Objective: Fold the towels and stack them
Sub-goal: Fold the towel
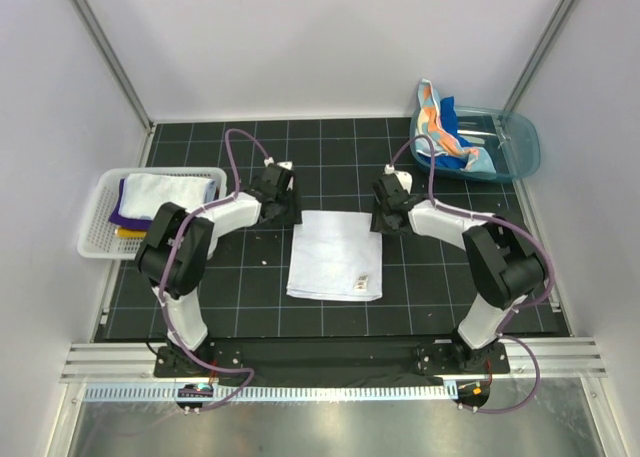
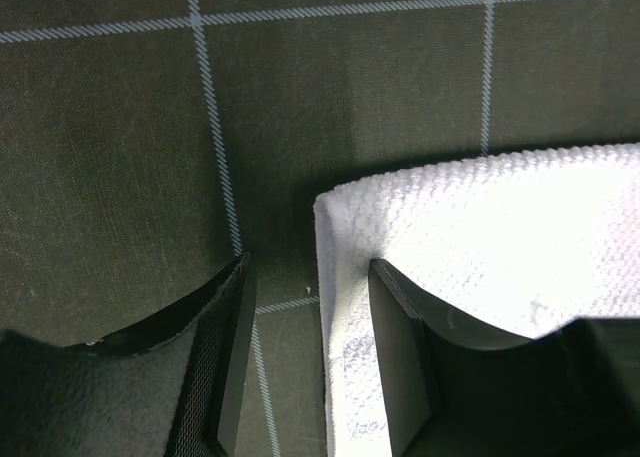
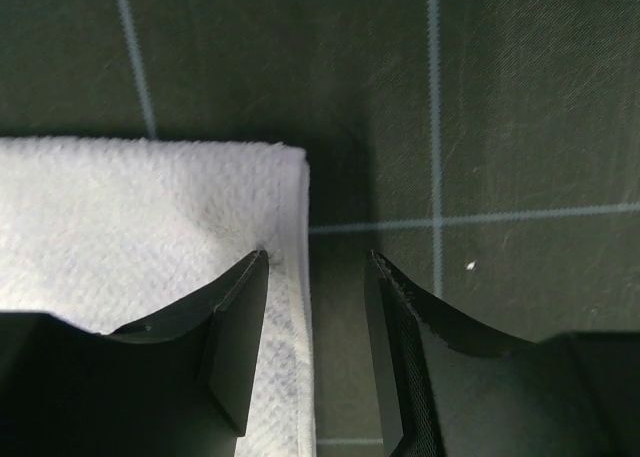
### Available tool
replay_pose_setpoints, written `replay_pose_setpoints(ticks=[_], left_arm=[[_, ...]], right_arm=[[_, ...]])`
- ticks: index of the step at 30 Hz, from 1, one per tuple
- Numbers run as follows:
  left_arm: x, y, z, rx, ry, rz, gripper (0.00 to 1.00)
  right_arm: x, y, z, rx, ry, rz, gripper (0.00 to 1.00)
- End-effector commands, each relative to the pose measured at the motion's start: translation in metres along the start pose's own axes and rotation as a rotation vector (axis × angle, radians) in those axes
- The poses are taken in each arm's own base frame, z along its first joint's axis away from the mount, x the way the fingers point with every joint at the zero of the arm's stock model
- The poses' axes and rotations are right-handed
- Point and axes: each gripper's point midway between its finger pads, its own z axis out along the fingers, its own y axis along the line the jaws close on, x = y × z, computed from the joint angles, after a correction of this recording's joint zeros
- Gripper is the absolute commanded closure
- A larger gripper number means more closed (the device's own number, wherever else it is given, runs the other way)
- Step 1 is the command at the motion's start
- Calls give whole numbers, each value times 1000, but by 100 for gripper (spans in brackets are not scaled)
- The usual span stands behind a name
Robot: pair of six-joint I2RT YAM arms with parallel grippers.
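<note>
towel (image 1: 335,254) lies flat on mat (image 1: 220,297). left gripper (image 2: 315,357) and right gripper (image 3: 318,352): jaws apart, gripping nothing, each straddling a far corner. close both together, catch the full edge, lift level, fold toward near edge.

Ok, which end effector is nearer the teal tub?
Right. Right end effector sits at the far right corner of the towel, toward the tub; left end effector is at its far left corner, farther off.
</note>
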Motion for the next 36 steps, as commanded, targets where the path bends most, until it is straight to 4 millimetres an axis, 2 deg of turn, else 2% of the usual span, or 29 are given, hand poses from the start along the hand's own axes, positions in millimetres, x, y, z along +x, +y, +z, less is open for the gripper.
replay_pose_setpoints(ticks=[1,7,12,17,20,23,27,31,36], left_arm=[[-13,3,7,-22,-46,-10,48],[-5,15,10,-77,-49,-28,49],[-9,19,9,-102,-67,-38,49],[-25,17,7,-118,-93,-36,48],[-33,15,8,-121,-105,-37,48],[-36,9,7,-95,-109,-36,48],[-46,5,2,-86,-135,-36,48],[-42,10,9,-117,-101,-16,50],[-39,11,16,-116,-78,-13,53]], right_arm=[[-33,-2,7,38,-86,-4,50],[-42,5,18,18,-91,-5,50],[-43,13,26,-16,-72,-8,50],[-30,24,37,-71,-13,-14,52],[-21,23,40,-73,4,-17,52],[-20,18,36,-63,-6,-11,52],[-32,21,23,-83,-43,-4,51],[-50,26,13,-94,-76,1,52],[-62,28,5,-96,-102,-9,51]])
